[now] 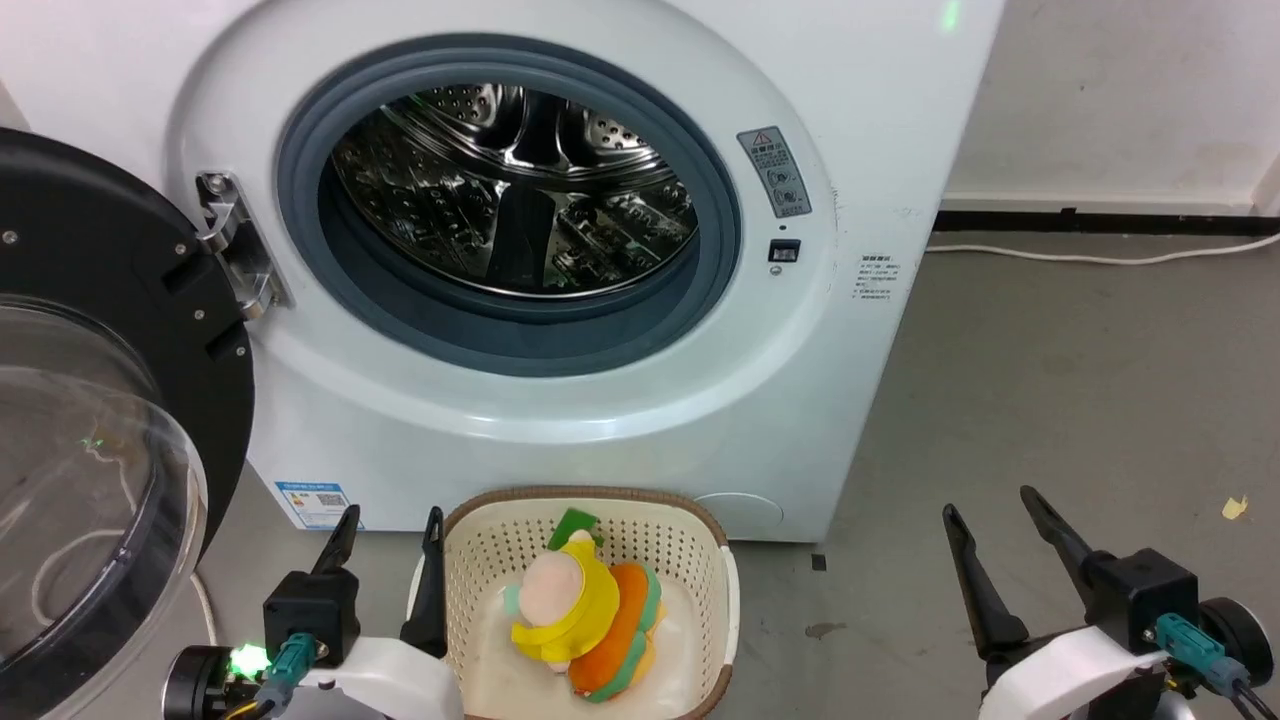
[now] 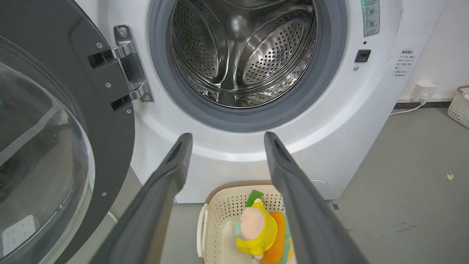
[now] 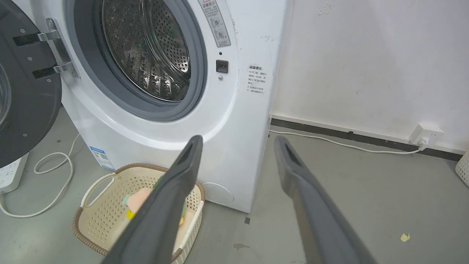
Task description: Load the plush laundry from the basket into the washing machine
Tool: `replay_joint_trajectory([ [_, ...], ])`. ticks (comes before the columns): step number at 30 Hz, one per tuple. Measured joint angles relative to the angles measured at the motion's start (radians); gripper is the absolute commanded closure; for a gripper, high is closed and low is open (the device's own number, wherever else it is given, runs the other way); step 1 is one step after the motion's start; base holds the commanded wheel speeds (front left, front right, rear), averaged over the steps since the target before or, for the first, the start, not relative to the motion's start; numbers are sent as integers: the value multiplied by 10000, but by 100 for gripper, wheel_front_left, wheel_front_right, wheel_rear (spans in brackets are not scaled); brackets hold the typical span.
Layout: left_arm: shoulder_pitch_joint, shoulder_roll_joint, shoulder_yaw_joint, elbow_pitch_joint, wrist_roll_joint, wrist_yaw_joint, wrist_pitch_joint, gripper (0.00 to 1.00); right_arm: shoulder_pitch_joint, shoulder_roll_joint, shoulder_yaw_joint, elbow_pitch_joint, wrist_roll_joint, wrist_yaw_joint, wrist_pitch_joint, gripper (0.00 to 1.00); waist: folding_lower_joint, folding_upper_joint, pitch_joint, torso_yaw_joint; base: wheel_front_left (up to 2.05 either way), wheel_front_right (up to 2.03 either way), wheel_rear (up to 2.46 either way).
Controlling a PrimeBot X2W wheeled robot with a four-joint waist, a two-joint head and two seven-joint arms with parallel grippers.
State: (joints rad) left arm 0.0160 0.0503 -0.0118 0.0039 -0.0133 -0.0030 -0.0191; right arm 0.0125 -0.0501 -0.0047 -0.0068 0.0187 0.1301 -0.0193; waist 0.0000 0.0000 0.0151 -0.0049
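Judging by how things lie, none of the loading is done yet. The plush toy [image 1: 585, 625] lies inside the basket [image 1: 480, 560] at the bottom centre of the head view, and the drum [image 1: 520, 190] in the upper middle looks empty. The washing machine [image 1: 560, 420] stands ready, its door [image 1: 90, 430] swung wide at the left edge of the frame. The whole job is left: picking the toy up, carrying it to the port and letting it go inside.

The left gripper [image 1: 392, 515] hovers at the lower left, just beside the basket's rim, with fingers spread and holding nothing. The right gripper [image 1: 988, 502], at the lower right and well apart from the basket, is likewise spread and empty.

The toy is soft and lumpy, with a round peach head, yellow top and orange-and-green striped body, so it should squash easily under the fingers. The basket is stiff cream plastic full of holes, with a brown woven-look rim. The drum is shiny perforated steel behind a smooth grey rubber ring [image 1: 520, 340]. The door is a clear dome in a black rim.
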Motion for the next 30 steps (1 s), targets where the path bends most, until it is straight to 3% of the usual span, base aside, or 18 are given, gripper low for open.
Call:
replay_joint_trajectory([
  [11, -42, 130, -121, 236, -115, -136, -222, 0, -2, 0, -31, -92, 221, 0, -217, 0, 0, 0, 584, -194, 0, 0, 0],
  [30, -1089, 1055, -616, 1850, -807, -355, -130, 0, -188, 0, 75, -393, 976, 0, -623, 0, 1, 1, 2031, -1017, 0, 0, 0],
])
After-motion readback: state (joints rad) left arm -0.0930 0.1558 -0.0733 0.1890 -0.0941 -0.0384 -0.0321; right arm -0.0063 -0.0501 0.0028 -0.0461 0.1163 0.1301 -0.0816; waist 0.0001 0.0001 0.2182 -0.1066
